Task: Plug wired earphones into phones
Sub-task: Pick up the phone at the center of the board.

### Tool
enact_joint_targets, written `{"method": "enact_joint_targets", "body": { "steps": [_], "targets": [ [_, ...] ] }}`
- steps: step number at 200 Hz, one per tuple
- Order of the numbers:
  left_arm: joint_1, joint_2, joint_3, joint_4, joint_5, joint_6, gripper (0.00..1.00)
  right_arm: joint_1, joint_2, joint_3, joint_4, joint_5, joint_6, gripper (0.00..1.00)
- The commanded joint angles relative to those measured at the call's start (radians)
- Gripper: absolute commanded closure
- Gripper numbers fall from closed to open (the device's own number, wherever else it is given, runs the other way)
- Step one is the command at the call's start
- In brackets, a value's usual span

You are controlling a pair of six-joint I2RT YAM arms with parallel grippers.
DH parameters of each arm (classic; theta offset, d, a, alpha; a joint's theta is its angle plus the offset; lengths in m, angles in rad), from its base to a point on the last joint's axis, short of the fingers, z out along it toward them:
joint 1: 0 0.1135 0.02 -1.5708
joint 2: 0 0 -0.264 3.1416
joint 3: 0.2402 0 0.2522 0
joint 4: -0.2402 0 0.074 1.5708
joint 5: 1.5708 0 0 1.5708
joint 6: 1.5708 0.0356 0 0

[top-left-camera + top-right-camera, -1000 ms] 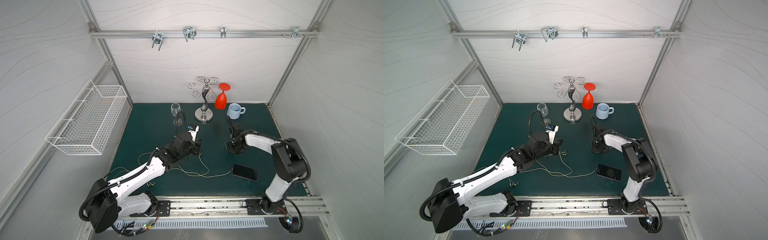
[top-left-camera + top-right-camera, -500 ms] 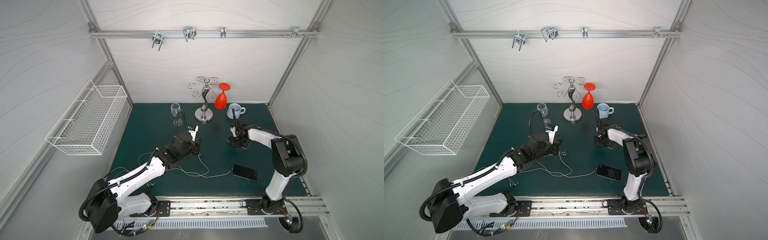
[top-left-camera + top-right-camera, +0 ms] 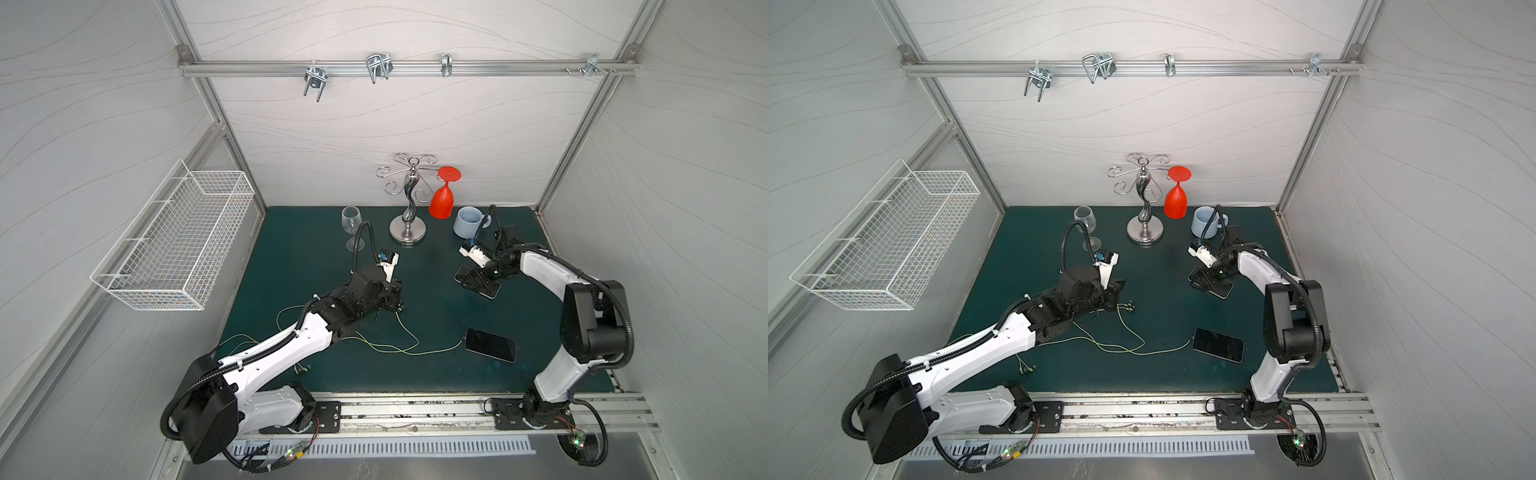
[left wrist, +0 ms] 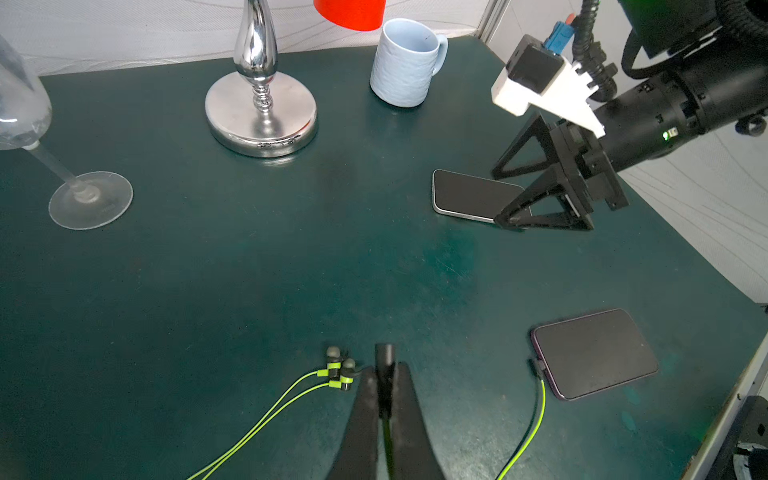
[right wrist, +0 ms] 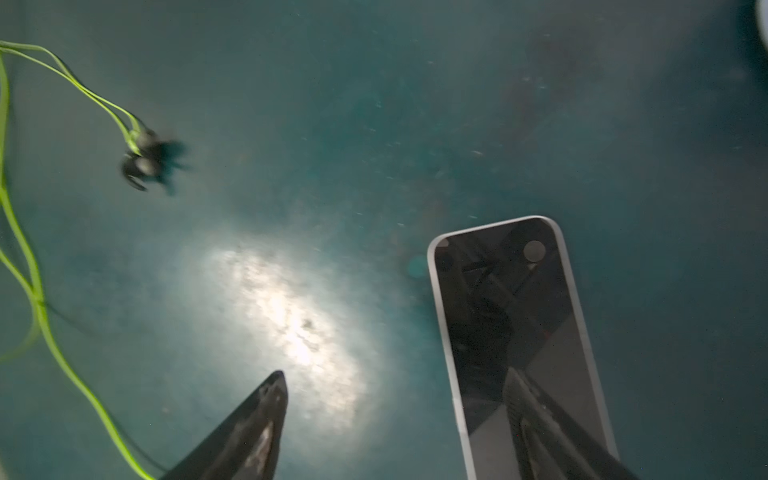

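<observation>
Plug (image 4: 385, 353) clamped in the left tool (image 4: 384, 374); right tool (image 5: 395, 374) spread apart (one finger (image 5: 540, 419) over the screen of the far phone (image 5: 511, 311)).

Glass (image 3: 351, 220), stand (image 3: 408, 232), mug (image 3: 467, 222) along the desk's (image 3: 291, 257) back edge — rear phone (image 4: 465, 193) toward the right edge, front phone (image 3: 490, 345) before it, earphones (image 4: 340, 371) leftward.

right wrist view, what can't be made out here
- Phone: one end is cut off by the picture's edge; a finger of the right hand hides part of the screen.
- Earbuds: smeared by motion blur.
- Earphone cable: runs out of frame, plug unseen.
</observation>
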Motion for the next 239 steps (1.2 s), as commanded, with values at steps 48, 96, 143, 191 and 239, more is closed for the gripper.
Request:
{"method": "enact_joint_targets", "body": {
  "steps": [48, 96, 143, 191, 239],
  "targets": [
    [0.009, 0.027, 0.077, -0.014, 0.016, 0.06, 1.0, -0.057, 0.119, 0.056, -0.105, 0.08, -0.26, 0.01],
    [0.025, 0.045, 0.08, -0.025, 0.064, 0.078, 1.0, -0.052, 0.189, 0.049, -0.053, 0.228, -0.286, 0.01],
    [0.037, 0.072, 0.095, -0.028, 0.092, 0.074, 1.0, -0.056, 0.236, 0.086, -0.063, 0.256, -0.307, 0.04],
    [0.052, 0.093, 0.113, -0.033, 0.091, 0.088, 1.0, -0.027, 0.257, 0.047, -0.089, 0.238, -0.348, 0.15],
    [0.06, 0.103, 0.12, -0.031, 0.089, 0.098, 1.0, 0.014, 0.251, 0.018, -0.091, 0.268, -0.384, 0.21]
  ]
}}
